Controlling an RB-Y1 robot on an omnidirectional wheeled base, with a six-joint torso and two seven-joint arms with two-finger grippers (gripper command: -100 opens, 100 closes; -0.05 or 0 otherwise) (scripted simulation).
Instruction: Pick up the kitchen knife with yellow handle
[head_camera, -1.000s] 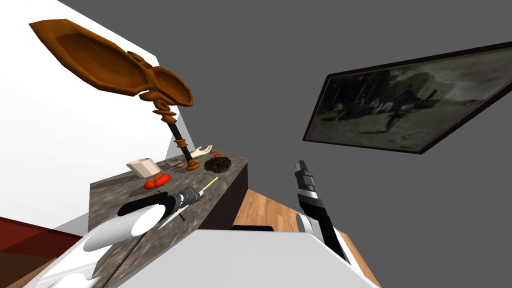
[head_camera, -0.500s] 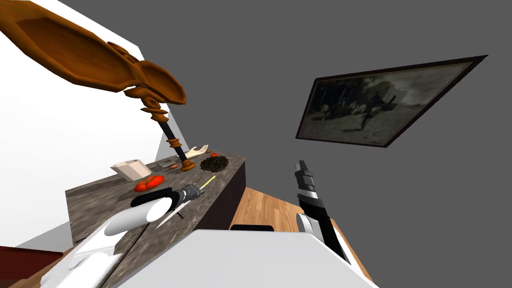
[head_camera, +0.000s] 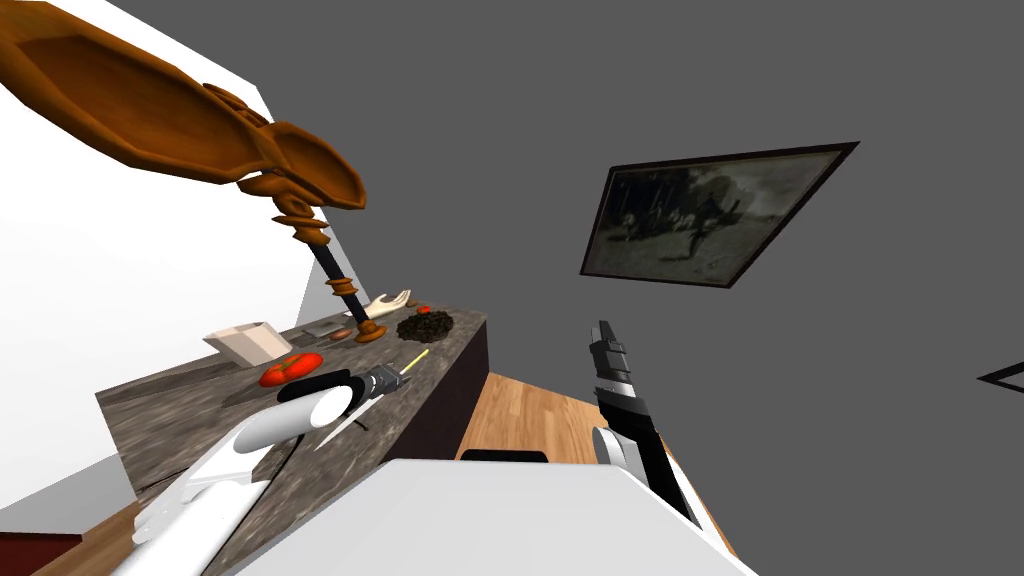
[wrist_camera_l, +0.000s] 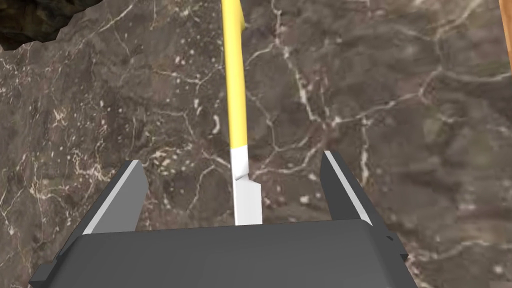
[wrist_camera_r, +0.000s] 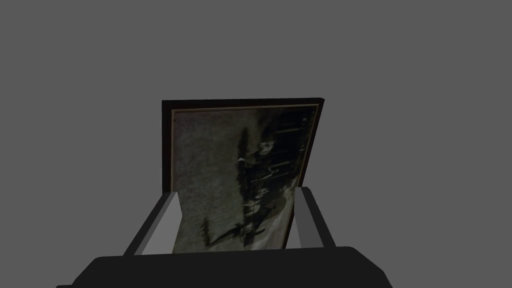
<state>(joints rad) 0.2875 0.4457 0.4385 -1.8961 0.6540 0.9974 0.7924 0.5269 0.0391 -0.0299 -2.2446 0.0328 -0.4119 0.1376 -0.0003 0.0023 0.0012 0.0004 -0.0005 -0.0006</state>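
The knife (wrist_camera_l: 235, 100) lies flat on the counter (head_camera: 200, 410), close to the counter's floor-side edge, its yellow handle pointing away from me and its white blade toward my hand. The left gripper (wrist_camera_l: 230, 160) hangs low over the counter and straddles the blade just short of the handle. Its jaws stand wide apart, well clear of the knife on both sides, and grip nothing. Over the last second the framed picture (head_camera: 700, 215) and the counter have slid across the head view together, so I take that as my own turning. Knife and gripper keep the same relation on the counter, so the approach looks done and closing is the likely next move, though the grip would land on the blade unless the hand goes further along. Deeper on the counter sit a dark heap (head_camera: 425, 326) and a tomato (head_camera: 290, 368). The right gripper (wrist_camera_r: 236, 192) is raised off the counter's end, wide open and empty. I can read no writing or brand anywhere.
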